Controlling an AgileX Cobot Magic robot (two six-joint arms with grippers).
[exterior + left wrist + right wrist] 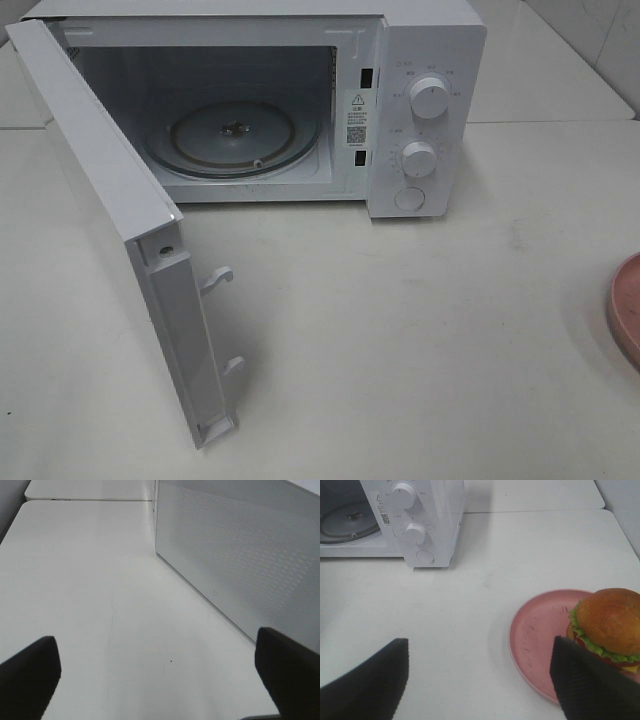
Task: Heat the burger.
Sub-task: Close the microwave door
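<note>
Exterior high view. Item: microwave point(300, 100), white, at 12 o'clock on the white bench point(430, 340). Its door point(120, 230) is swung fully out toward 7 o'clock, latch hooks exposed, presumably so the cavity can take a load. The glass turntable point(232, 140) sits bare inside. Two dials point(430, 97) and a round button are on the panel at 1 o'clock. A sliver of the pink plate point(628, 310) shows at 3 o'clock on the frame edge. The burger is not visible here; neither arm is visible.

Left wrist view. Item: left tool point(160, 675), fingers well apart, nothing between them. It hangs over bare bench, with the perforated outer face of the door just beside it. Judged to be parked outboard of the open door, clear of the loading path.

Right wrist view. Item: right tool point(480, 680), fingers spread wide and empty. The burger point(607, 625) rests on the pink plate, set toward the plate's far-side rim; one dark finger point(590, 680) overlaps the plate edge in the picture, contact not determinable. The microwave's front corner and controls lie beyond, well apart from the plate.

Obstructions: open bench lies between plate and cavity. The extended door flanks the left side of the opening; an approach from the right looks unhindered.
</note>
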